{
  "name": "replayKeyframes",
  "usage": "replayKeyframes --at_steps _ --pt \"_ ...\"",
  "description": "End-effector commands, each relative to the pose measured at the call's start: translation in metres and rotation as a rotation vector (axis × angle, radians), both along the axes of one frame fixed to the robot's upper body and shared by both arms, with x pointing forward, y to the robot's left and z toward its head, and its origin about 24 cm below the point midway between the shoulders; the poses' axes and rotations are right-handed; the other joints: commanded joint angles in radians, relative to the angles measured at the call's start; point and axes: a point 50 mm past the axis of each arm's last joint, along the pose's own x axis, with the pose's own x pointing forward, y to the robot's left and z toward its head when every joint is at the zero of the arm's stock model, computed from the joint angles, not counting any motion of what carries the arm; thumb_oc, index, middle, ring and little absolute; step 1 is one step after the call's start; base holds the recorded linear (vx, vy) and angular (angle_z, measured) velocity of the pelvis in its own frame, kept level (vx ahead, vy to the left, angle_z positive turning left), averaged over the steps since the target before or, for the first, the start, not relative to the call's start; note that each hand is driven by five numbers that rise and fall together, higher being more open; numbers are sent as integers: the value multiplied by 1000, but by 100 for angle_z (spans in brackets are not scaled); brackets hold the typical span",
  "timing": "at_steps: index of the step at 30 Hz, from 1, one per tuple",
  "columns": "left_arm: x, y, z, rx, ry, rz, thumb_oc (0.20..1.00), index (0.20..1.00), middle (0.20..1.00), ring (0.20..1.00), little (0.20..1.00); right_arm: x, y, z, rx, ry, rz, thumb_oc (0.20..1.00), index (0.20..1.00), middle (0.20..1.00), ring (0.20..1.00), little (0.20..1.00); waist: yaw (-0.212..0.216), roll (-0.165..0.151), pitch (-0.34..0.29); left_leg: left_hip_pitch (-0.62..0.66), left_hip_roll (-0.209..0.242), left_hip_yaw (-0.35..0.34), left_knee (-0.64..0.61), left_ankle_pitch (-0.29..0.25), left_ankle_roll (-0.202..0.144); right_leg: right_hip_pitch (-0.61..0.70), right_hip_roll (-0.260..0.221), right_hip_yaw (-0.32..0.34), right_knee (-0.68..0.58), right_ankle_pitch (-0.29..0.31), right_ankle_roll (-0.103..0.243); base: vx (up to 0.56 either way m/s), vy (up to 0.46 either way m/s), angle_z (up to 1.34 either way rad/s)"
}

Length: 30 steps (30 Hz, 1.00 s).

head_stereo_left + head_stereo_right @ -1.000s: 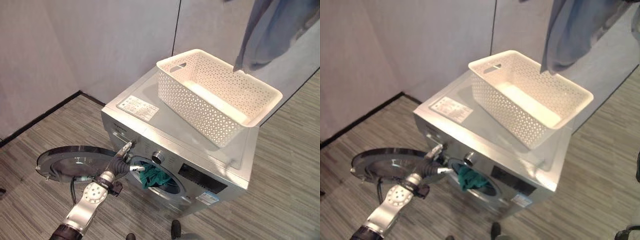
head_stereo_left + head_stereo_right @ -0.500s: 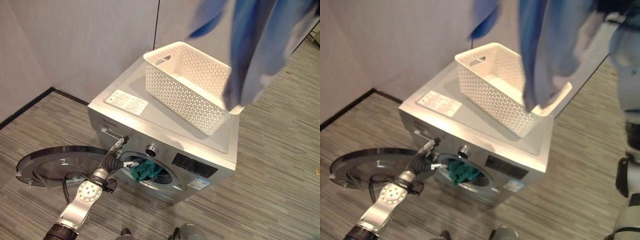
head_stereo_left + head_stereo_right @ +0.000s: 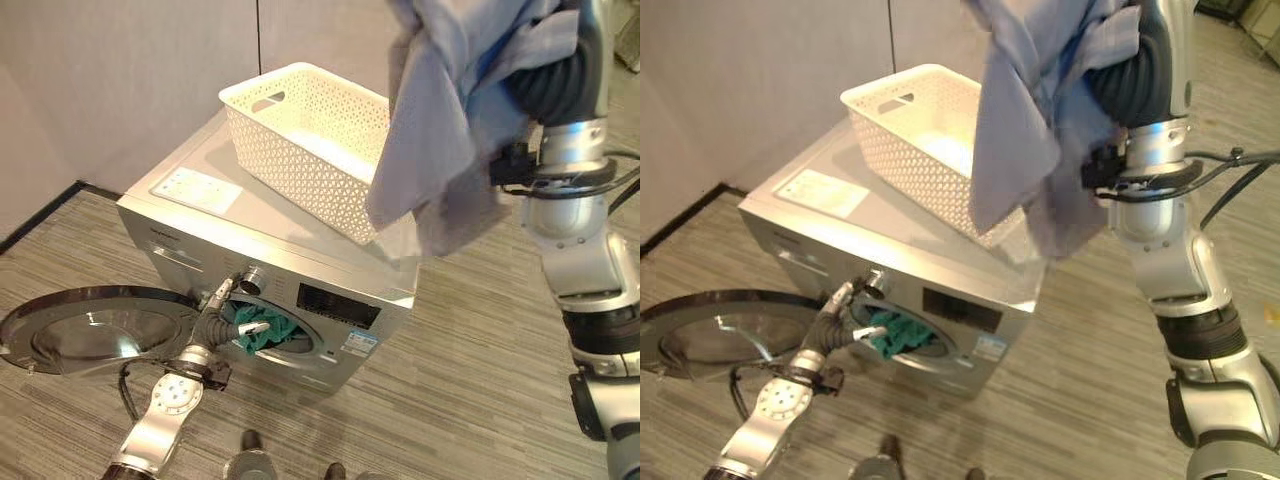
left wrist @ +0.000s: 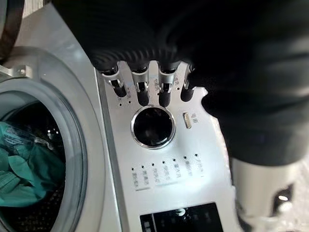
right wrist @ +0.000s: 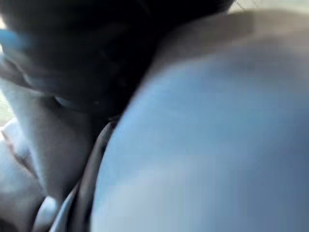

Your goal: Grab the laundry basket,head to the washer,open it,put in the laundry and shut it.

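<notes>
While draped, blue garment hides right fingers.

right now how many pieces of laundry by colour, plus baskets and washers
blue-grey garment, hanging from the right hand, whose fingers the cloth hides: 1
green garment, in the washer's drum beside the left hand: 1
white laundry basket, on top of the washer: 1
washer, door open: 1
total: 4
</notes>
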Motion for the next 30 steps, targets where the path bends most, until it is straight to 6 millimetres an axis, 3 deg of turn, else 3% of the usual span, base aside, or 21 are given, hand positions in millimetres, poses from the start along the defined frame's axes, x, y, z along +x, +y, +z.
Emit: replayKeyframes --at_steps 1,8,12,16,26,30 --pt "6 -15 27 26 -131 -114 1000 1000 1000 1000 1000 -23 -4 36 56 -181 62 200 200 200 200 200 11 -43 -10 -87 -27 -3 31 -11 -11 284 4 -31 -195 -56 53 -171 -124 19" --pt "17 -61 55 -116 -200 -318 1000 1000 1000 1000 1000 -19 -4 24 69 -99 88 200 200 200 200 200 -38 -9 -12 -81 11 -34 -10 71 -35 289 49 -43 -187 -73 14 -126 -82 13" --pt "20 -78 69 -179 -228 -382 1000 1000 1000 1000 1000 -16 -7 22 81 -75 72 200 200 200 200 200 -51 4 -12 -80 20 -42 -18 92 -41 291 58 -50 -180 -80 3 -69 -36 6" --pt "25 -99 95 -218 -304 -484 1000 1000 1000 1000 1000 -13 -13 19 99 -53 45 200 200 200 200 200 -73 14 -10 -84 30 -56 -13 114 -52 288 70 -51 -165 -86 -14 -71 -38 8" --pt "43 -146 134 -281 -390 -616 1000 1000 1000 1000 1000 -14 -17 21 120 -50 34 200 200 200 200 200 -112 36 -35 -73 41 -56 -39 150 -73 298 83 -61 -181 -77 -20 -37 -11 11" --pt "49 -154 138 -273 -392 -628 1000 1000 1000 1000 1000 -15 -19 24 116 -56 28 200 200 200 200 200 -116 40 -38 -70 41 -54 -42 154 -76 299 83 -62 -183 -75 -20 0 0 0"
